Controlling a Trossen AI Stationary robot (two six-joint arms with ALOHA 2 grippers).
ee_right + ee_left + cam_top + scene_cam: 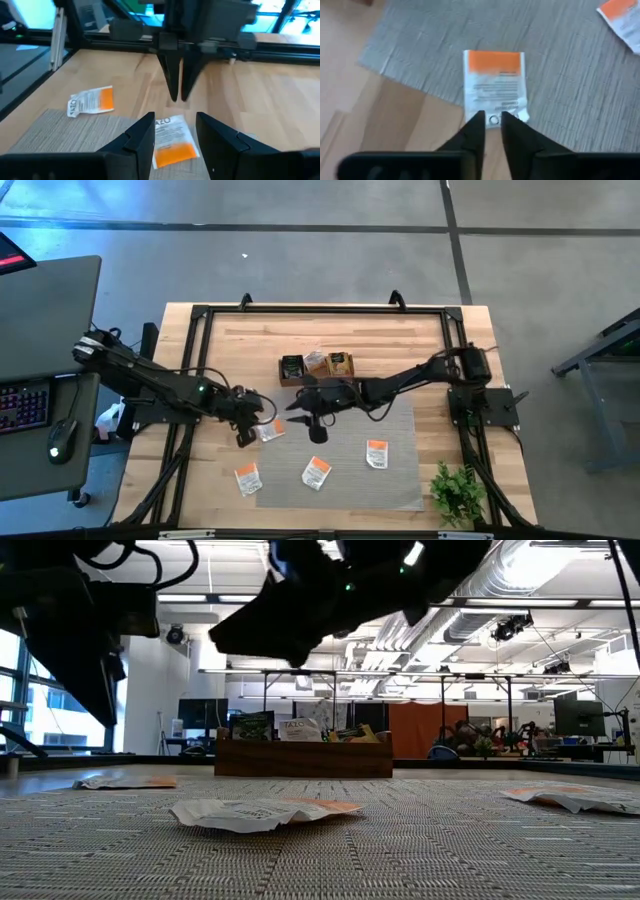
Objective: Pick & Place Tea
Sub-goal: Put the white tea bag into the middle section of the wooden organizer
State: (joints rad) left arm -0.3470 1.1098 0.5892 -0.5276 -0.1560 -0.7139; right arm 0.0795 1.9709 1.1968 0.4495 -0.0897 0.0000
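Several white-and-orange tea sachets lie flat around the grey mat (350, 465). One sachet (495, 82) lies across the mat's left edge, partly on the bare wood. My left gripper (493, 120) hangs just above that sachet's near edge, pointing steeply down, its fingers a narrow gap apart and touching nothing; the right wrist view shows its tips (178, 97) clear of the sachet (172, 142). My right gripper (175, 120) stands open on the mat's side of the same sachet, facing the left gripper, nothing between its fingers. The wooden box (316, 367) holds upright sachets.
Other sachets lie at the mat's near left (247, 477), near middle (316, 471) and right (376, 452). A small green plant (458, 492) stands at the table's near right corner. A black frame runs along the table's far and side edges.
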